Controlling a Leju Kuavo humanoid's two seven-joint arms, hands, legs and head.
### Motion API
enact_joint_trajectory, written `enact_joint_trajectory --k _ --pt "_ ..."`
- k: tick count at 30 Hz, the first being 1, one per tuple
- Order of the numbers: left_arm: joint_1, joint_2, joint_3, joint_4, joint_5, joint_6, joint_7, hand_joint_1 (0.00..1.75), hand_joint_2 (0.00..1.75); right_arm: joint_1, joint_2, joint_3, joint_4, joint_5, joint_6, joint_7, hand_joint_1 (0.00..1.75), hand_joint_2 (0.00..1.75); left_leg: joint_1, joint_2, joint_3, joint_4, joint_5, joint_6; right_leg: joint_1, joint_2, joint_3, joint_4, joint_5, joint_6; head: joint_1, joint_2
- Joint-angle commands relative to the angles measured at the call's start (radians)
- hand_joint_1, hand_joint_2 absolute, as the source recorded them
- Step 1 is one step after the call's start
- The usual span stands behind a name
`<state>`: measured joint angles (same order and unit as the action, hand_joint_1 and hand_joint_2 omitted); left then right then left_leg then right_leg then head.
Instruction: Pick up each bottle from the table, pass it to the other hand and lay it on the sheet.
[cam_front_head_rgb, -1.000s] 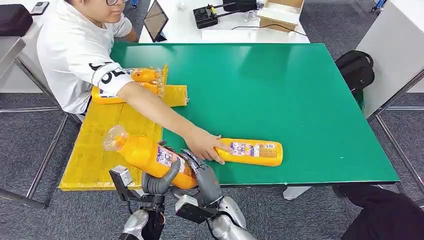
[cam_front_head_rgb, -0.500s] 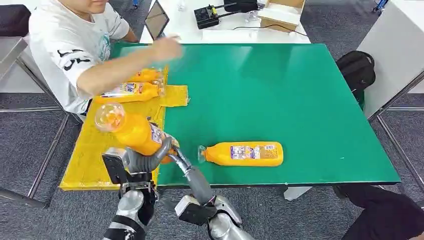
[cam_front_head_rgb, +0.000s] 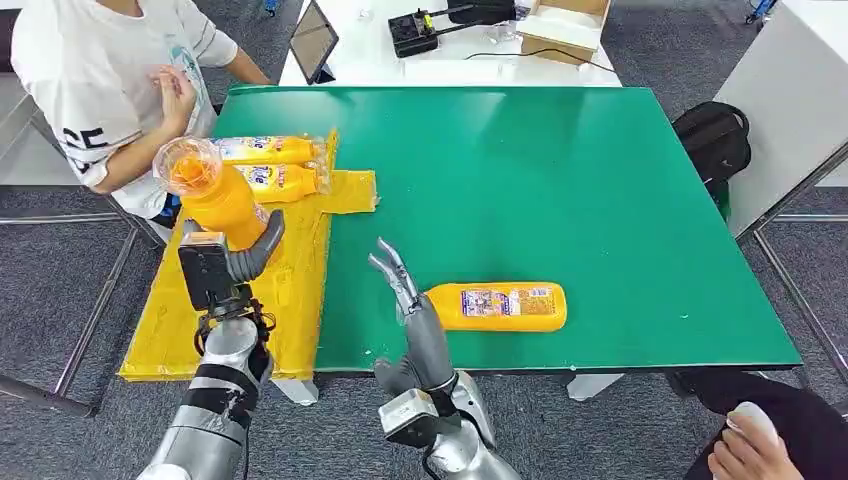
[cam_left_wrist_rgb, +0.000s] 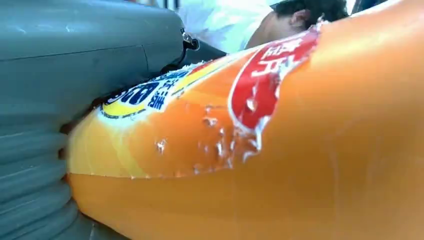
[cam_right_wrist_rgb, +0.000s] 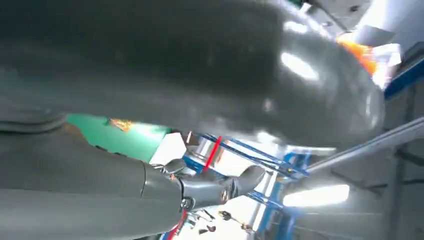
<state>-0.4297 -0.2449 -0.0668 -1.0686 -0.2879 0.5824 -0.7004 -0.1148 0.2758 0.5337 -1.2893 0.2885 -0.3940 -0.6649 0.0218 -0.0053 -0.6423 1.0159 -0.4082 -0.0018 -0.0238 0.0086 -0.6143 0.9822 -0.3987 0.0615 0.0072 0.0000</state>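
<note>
My left hand (cam_front_head_rgb: 232, 262) grips an orange bottle (cam_front_head_rgb: 208, 193) and holds it over the yellow sheet (cam_front_head_rgb: 176, 318), its clear end tipped up toward me. The same bottle (cam_left_wrist_rgb: 260, 145) presses against my left hand (cam_left_wrist_rgb: 60, 100) in the left wrist view. My right hand (cam_front_head_rgb: 410, 310) is raised above the table's near edge, fingers spread, holding nothing. Just right of it a second orange bottle (cam_front_head_rgb: 495, 306) lies on its side on the green table (cam_front_head_rgb: 600, 180). Two more orange bottles (cam_front_head_rgb: 268, 164) lie at the sheet's far end.
A person in a white shirt (cam_front_head_rgb: 90, 70) sits at the far left beside the sheet, hands drawn back. A black bag (cam_front_head_rgb: 712, 135) stands by the table's right side. Another person's hand (cam_front_head_rgb: 745, 440) shows at the near right corner. A white desk (cam_front_head_rgb: 450, 45) with devices lies beyond.
My left hand kept hold of the bottle and carried it left over the sheet. My right hand rose with its fingers spread. The person set a bottle on the table and withdrew.
</note>
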Motion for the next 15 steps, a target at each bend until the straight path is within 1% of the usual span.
enact_joint_trajectory --k 1,2,3,4,5,6,7,8,9,10,11,12,13,14,15 --pt "-0.222 0.083 0.144 0.465 -0.45 0.116 0.114 1.75 1.75 0.002 -0.033 0.004 -0.09 -0.072 -0.043 -0.033 0.0 0.0 0.0 -0.002 0.008 -0.001 -0.002 0.001 0.001 -0.004 0.009 -0.001 -0.003 -0.004 0.0 0.0" --pt "-0.227 0.07 0.251 0.47 -0.7 0.116 0.159 1.75 1.75 -0.001 -0.033 0.003 -0.09 -0.077 -0.038 -0.033 0.0 0.0 0.0 -0.001 0.005 -0.001 -0.001 0.001 0.001 -0.002 0.005 -0.001 -0.001 -0.003 0.0 0.0" --pt "-0.229 0.067 0.292 0.463 -0.768 0.116 0.174 1.75 1.75 -0.001 -0.033 0.002 -0.093 -0.081 -0.038 -0.033 0.0 0.0 0.0 -0.001 0.006 -0.001 -0.001 0.001 0.001 -0.001 0.006 -0.001 -0.001 -0.003 0.0 0.0" --pt "-0.225 0.074 0.331 0.437 -0.956 0.116 0.239 1.75 1.75 -0.002 -0.034 0.005 -0.104 -0.087 -0.047 -0.033 0.0 0.0 0.0 0.002 0.004 -0.001 -0.001 0.001 0.001 0.002 0.003 -0.001 0.0 -0.002 0.0 0.0" --pt "-0.239 0.082 0.359 0.459 -1.043 0.116 0.282 1.75 1.75 -0.003 -0.037 0.01 -0.116 -0.09 -0.059 -0.033 0.0 0.0 0.0 0.005 0.005 0.0 -0.002 0.001 0.001 0.004 0.004 -0.001 0.0 -0.003 0.0 0.0" --pt "-0.238 0.09 0.357 0.455 -1.102 0.116 0.306 1.75 1.75 -0.002 -0.038 0.012 -0.129 -0.089 -0.079 -0.033 0.0 0.0 0.0 0.005 0.007 -0.001 -0.003 0.001 0.001 0.004 0.005 0.0 -0.001 -0.004 0.0 0.0" --pt "-0.252 0.107 0.341 0.499 -1.186 0.116 0.351 1.75 1.75 -0.002 -0.042 0.018 -0.145 -0.092 -0.103 -0.033 0.0 0.0 0.0 0.003 0.003 0.0 -0.001 0.001 0.001 0.002 0.002 0.0 -0.001 -0.002 0.0 0.0" --pt "-0.259 0.122 0.324 0.53 -1.256 0.116 0.387 1.75 1.75 -0.003 -0.045 0.02 -0.161 -0.096 -0.142 -0.033 0.0 0.0 0.0 0.003 0.005 0.0 -0.002 0.001 0.001 0.002 0.004 0.0 -0.001 -0.003 0.0 0.0" --pt "-0.271 0.133 0.305 0.571 -1.283 0.116 0.412 1.75 1.75 -0.005 -0.045 0.015 -0.166 -0.106 -0.151 -0.033 0.0 0.0 0.0 0.003 0.007 -0.001 -0.003 0.001 0.001 0.001 0.006 0.0 -0.002 -0.004 0.0 0.0" --pt "-0.273 0.158 0.225 0.6 -1.283 0.116 0.452 1.75 1.75 -0.004 -0.043 0.005 -0.174 -0.111 -0.168 -0.033 0.0 0.0 0.0 0.003 0.006 -0.001 -0.002 0.001 0.001 0.001 0.005 0.0 -0.002 -0.003 0.0 0.0" --pt "-0.275 0.17 0.178 0.624 -1.283 0.116 0.479 1.75 1.75 -0.004 -0.038 -0.01 -0.174 -0.13 -0.166 -0.033 0.0 0.0 0.0 0.002 0.008 -0.001 -0.003 0.001 0.001 0.0 0.006 0.0 -0.003 -0.004 0.0 0.0" --pt "-0.278 0.176 0.153 0.646 -1.283 0.116 0.495 1.75 1.75 -0.004 -0.036 -0.019 -0.171 -0.136 -0.163 -0.033 0.0 0.0 0.0 0.001 0.004 -0.001 -0.001 0.001 0.001 0.0 0.003 0.0 -0.001 -0.002 0.0 0.0" --pt "-0.285 0.181 0.133 0.688 -1.283 0.116 0.504 1.75 1.75 -0.006 -0.033 -0.031 -0.159 -0.139 -0.155 -0.033 0.0 0.0 0.0 -0.001 0.006 -0.001 -0.002 0.001 0.001 -0.002 0.006 -0.001 -0.003 -0.003 0.0 0.0" --pt "-0.292 0.194 0.074 0.725 -1.283 0.116 0.537 1.75 1.75 -0.009 -0.03 -0.037 -0.146 -0.14 -0.144 -0.033 0.0 0.0 0.0 -0.001 0.004 -0.001 -0.001 0.001 0.0 -0.002 0.004 0.0 -0.002 -0.002 0.0 0.0" --pt "-0.294 0.198 0.057 0.737 -1.283 0.116 0.549 1.75 1.75 -0.011 -0.029 -0.037 -0.139 -0.136 -0.142 -0.033 0.0 0.0 0.0 0.0 0.007 -0.001 -0.002 0.001 0.001 -0.002 0.007 -0.001 -0.002 -0.003 0.0 0.0"
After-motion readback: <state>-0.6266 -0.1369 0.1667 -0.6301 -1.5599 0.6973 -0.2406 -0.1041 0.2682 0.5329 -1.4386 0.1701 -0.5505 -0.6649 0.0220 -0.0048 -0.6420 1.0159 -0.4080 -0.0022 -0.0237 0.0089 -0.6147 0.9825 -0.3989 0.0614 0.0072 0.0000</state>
